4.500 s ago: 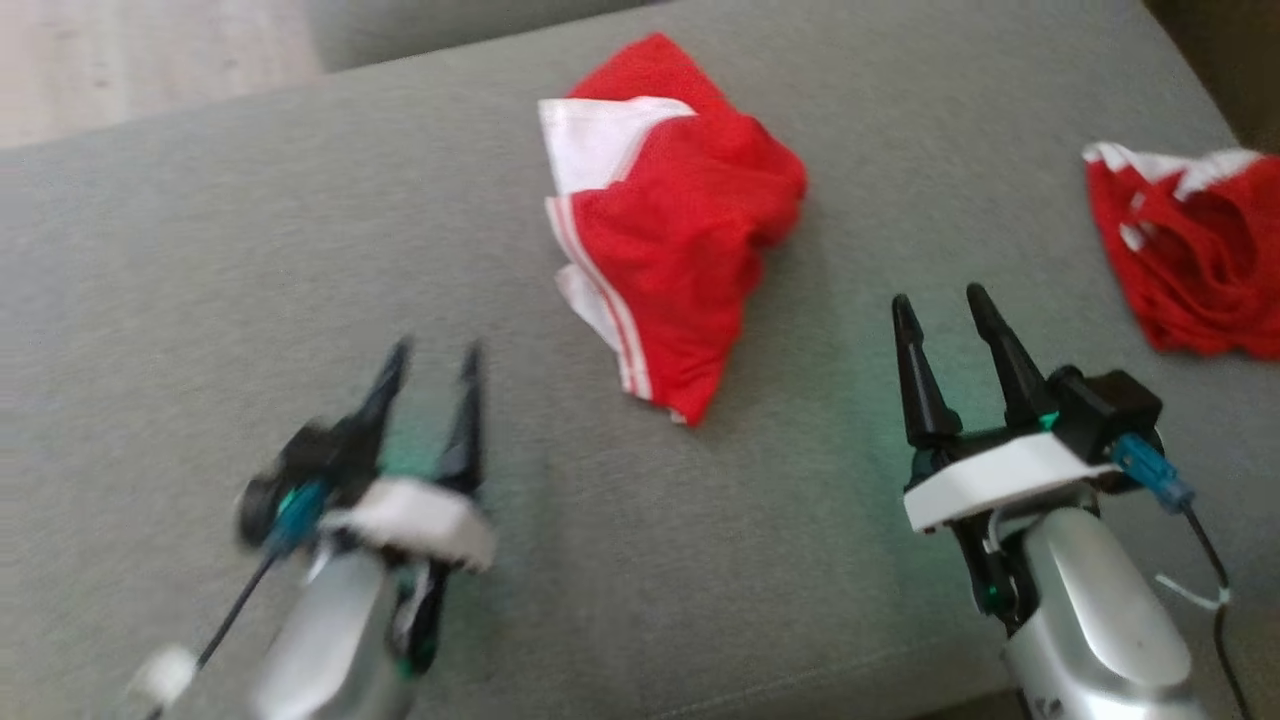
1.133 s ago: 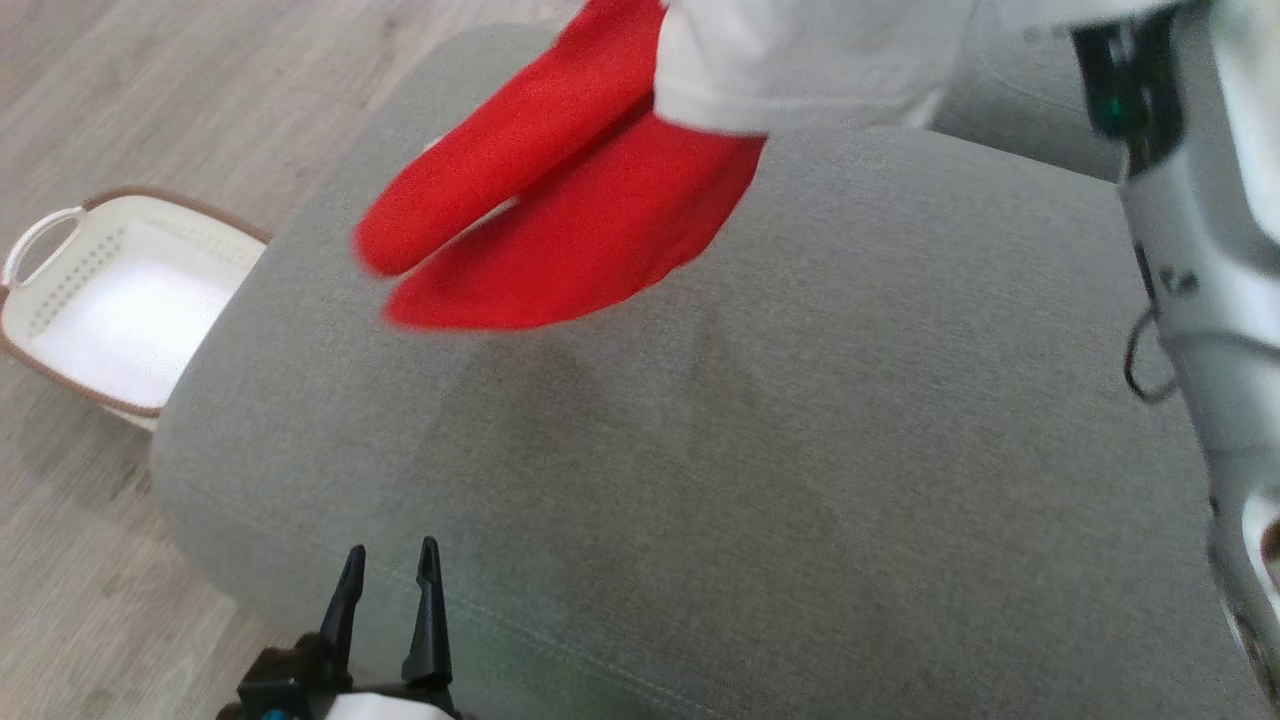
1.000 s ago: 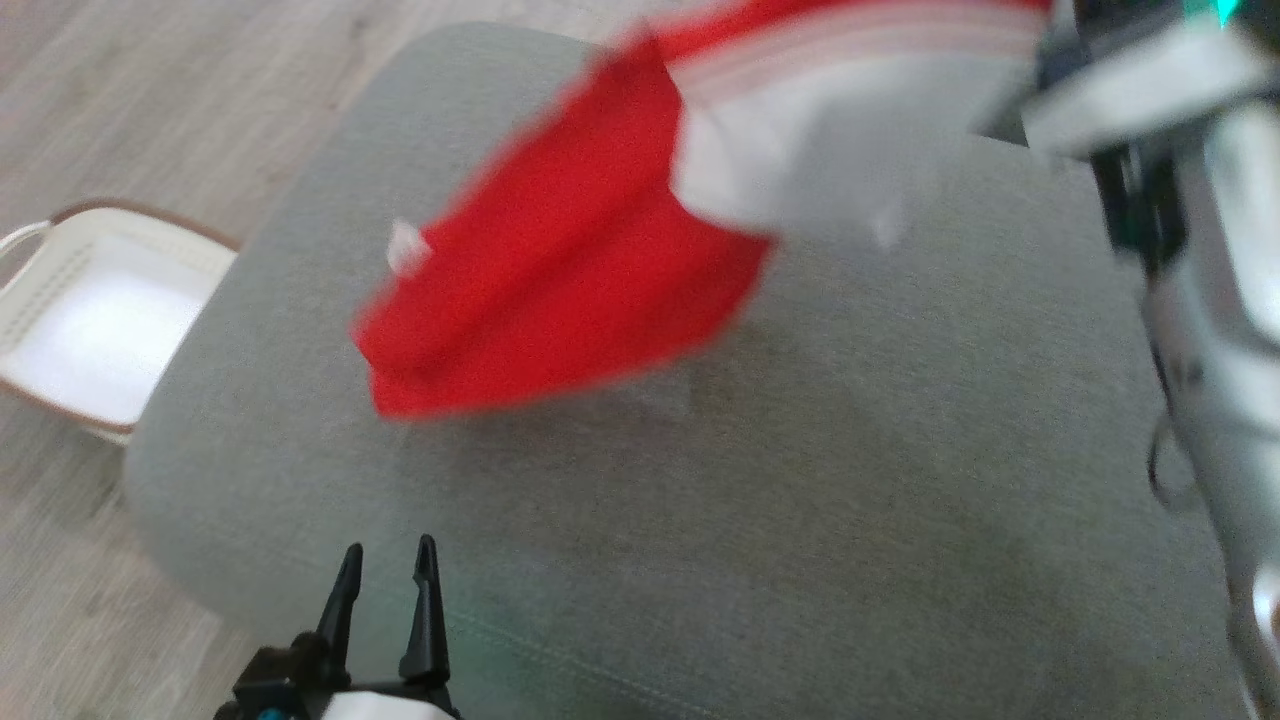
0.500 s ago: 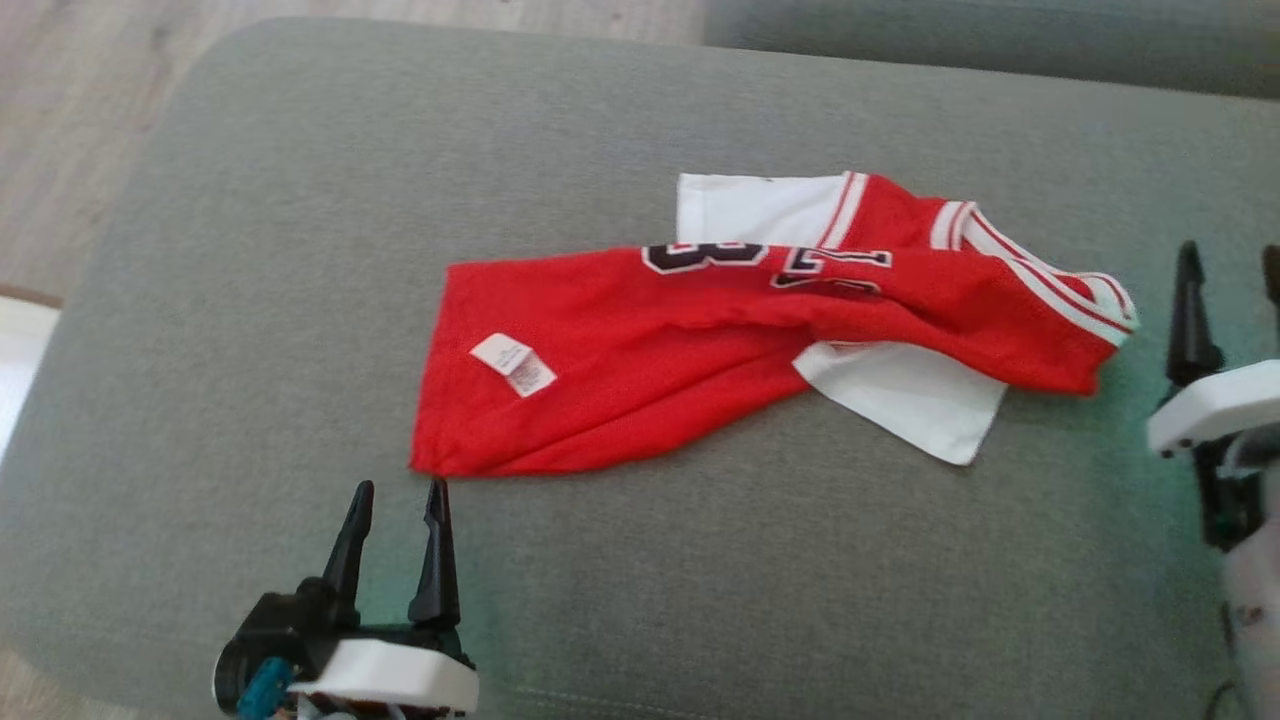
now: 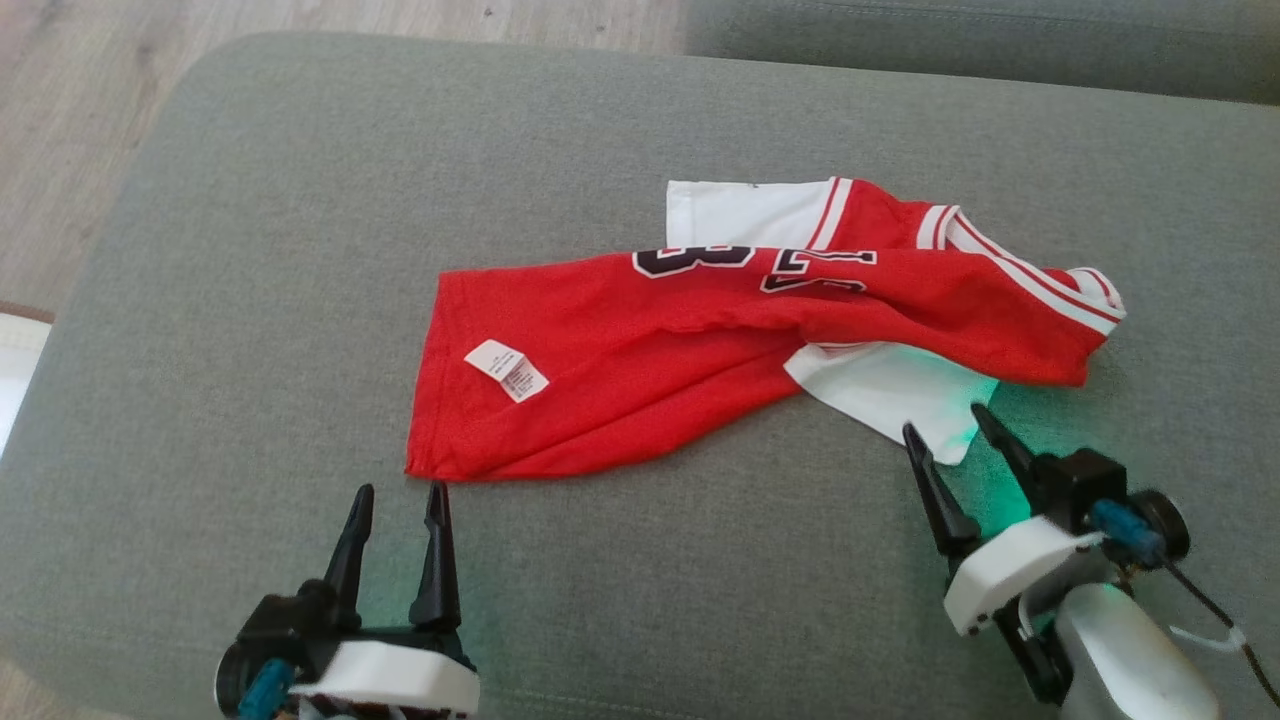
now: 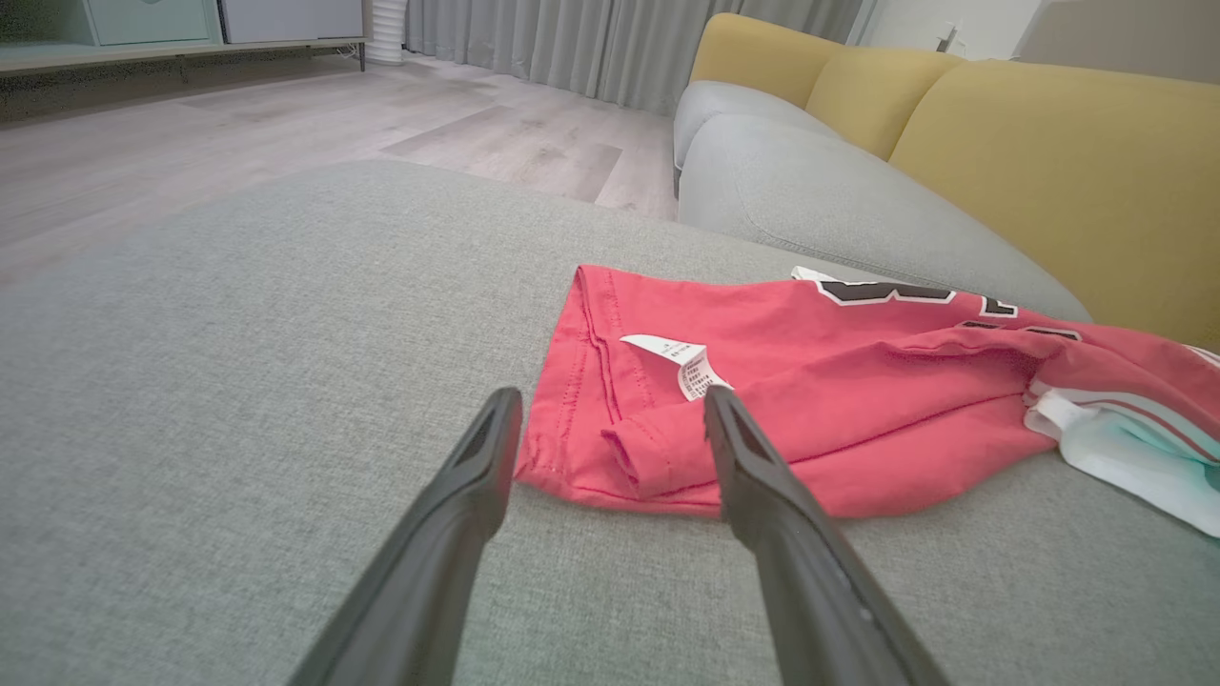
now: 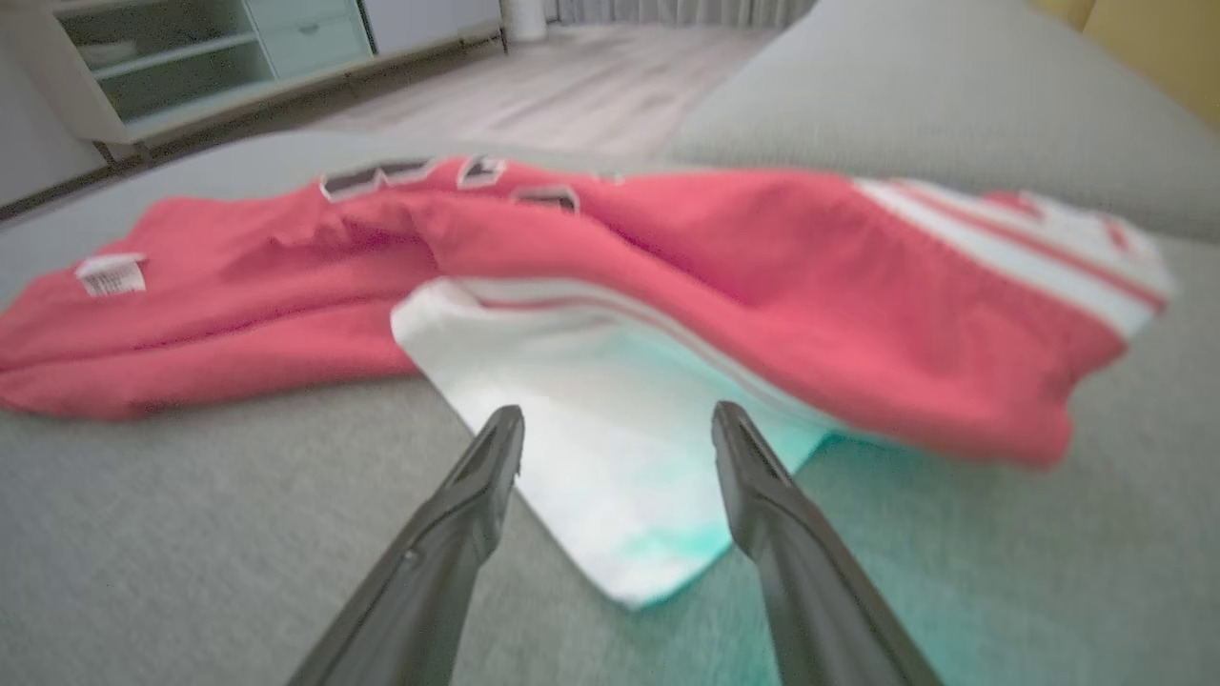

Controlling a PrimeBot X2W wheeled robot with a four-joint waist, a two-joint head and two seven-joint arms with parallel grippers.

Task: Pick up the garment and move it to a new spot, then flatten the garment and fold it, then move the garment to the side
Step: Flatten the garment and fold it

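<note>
The garment point(image 5: 690, 350) is a red jersey with white sleeves, black lettering and a white label. It lies crumpled lengthwise across the grey cushion point(image 5: 250, 250). My left gripper point(image 5: 400, 488) stands open just short of the jersey's near left corner point(image 6: 620, 457), touching nothing. My right gripper point(image 5: 945, 420) is open too, its tips at the near edge of the white sleeve point(image 7: 591, 448), which lies between and beyond the fingers. In the right wrist view the garment point(image 7: 724, 248) bunches up in a ridge.
The grey cushion's left edge drops to a wooden floor point(image 5: 60, 110). A white basket point(image 5: 10, 360) peeks in at the far left. Another grey cushion point(image 6: 810, 191) and yellow backrests point(image 6: 1048, 171) lie beyond. A low cabinet point(image 7: 210, 48) stands across the room.
The garment still lies on the cushion, and my open right gripper has come down to the sleeve's near edge. The head camera has shifted.
</note>
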